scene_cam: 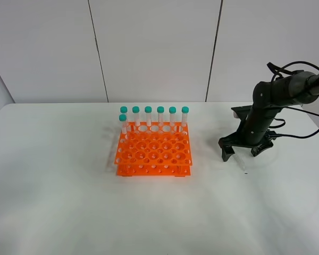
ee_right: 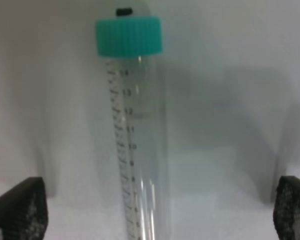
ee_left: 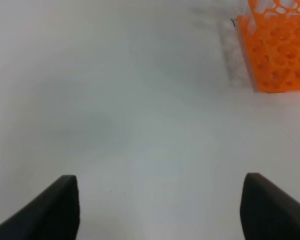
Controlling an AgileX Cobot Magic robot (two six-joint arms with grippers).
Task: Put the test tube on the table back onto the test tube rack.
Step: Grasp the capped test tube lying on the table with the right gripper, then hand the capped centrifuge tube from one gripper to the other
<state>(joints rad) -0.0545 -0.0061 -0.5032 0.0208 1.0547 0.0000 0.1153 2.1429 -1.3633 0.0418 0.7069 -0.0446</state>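
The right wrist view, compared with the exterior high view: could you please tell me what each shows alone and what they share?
Only the right wrist view shows the test tube close up, with its teal cap and printed scale, between the open fingers. Only the exterior high view shows the orange rack holding seven capped tubes. Both share the white table and the right gripper.

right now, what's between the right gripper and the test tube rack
Only bare white table, as the exterior high view shows, lies between the right gripper and the test tube rack. The test tube lies between the gripper's open fingers.
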